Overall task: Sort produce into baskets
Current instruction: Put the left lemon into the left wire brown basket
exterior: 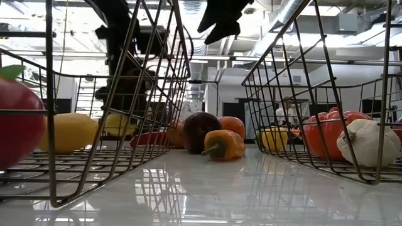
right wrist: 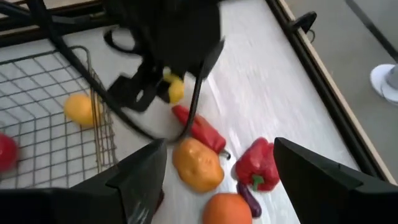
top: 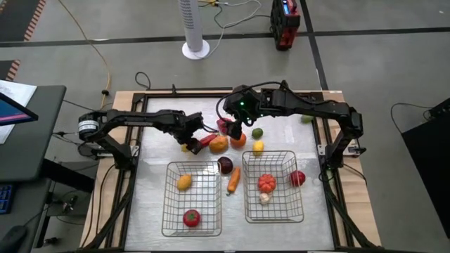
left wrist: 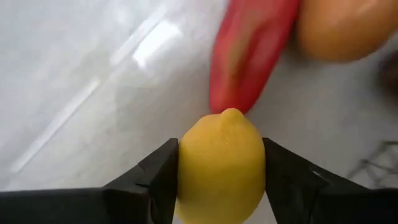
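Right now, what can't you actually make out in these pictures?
- Left gripper around the lemon: left wrist view doesn't show whether it's lifted.
- Red chili: blurred, cut off at the edge.
- Left basket contents in the low view: partly hidden by its wire wall.

I've got bright, even light from overhead — the white table (top: 151, 176) shows soft glare streaks in the left wrist view. There the red chili (left wrist: 249, 53) and the orange fruit (left wrist: 342, 28) are blurred. Low view — ceiling lights blow out, the near basket wires (exterior: 135, 107) loom dark and soft.
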